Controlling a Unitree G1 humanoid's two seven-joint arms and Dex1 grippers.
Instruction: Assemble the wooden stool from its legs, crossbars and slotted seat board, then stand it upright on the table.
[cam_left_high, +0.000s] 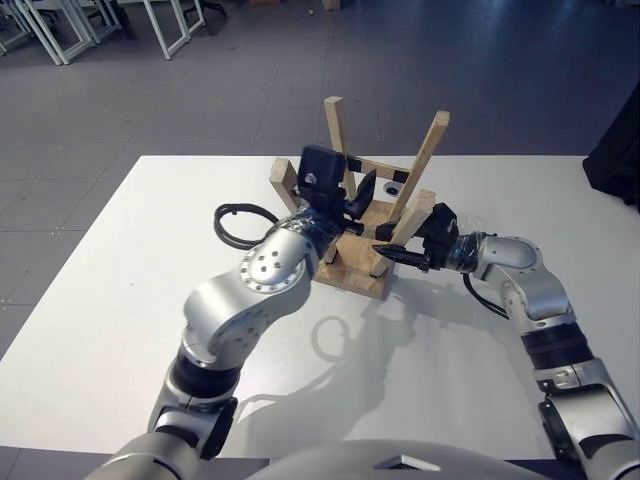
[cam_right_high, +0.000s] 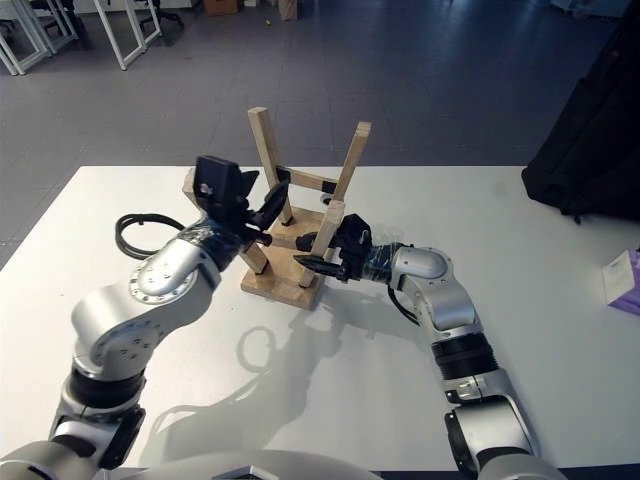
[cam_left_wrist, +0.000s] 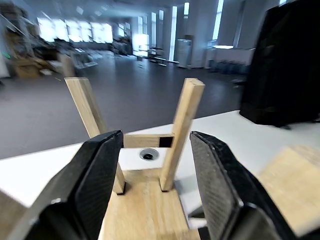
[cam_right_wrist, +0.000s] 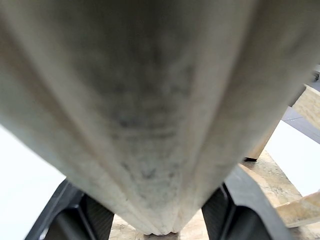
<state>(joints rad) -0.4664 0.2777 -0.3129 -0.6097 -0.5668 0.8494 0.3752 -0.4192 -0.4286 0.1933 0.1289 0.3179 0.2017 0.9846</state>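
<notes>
Checker: Right gripper (cam_left_high: 395, 242), nearest item, status?
Observer: Clenched on near right leg (cam_left_high: 413, 215), about midway along its length, well above seat board (cam_left_high: 357, 277). Leg is pale, square-section wood.
Checker: Left gripper (cam_left_wrist: 156, 142)?
Observer: Fingers spread, grasping nothing. It sits over the seat board among the legs, with the two far legs (cam_left_high: 336, 135) beyond it.
Checker: Stool (cam_right_high: 283, 283) location?
Observer: Upside down at the far middle of the white table (cam_left_high: 150, 250), board flat, legs up and splayed.
Checker: Counts?
Observer: Legs 4; crossbars 2 seen, one joining far legs, one nearer; seat board 1, coarse flaked face
</notes>
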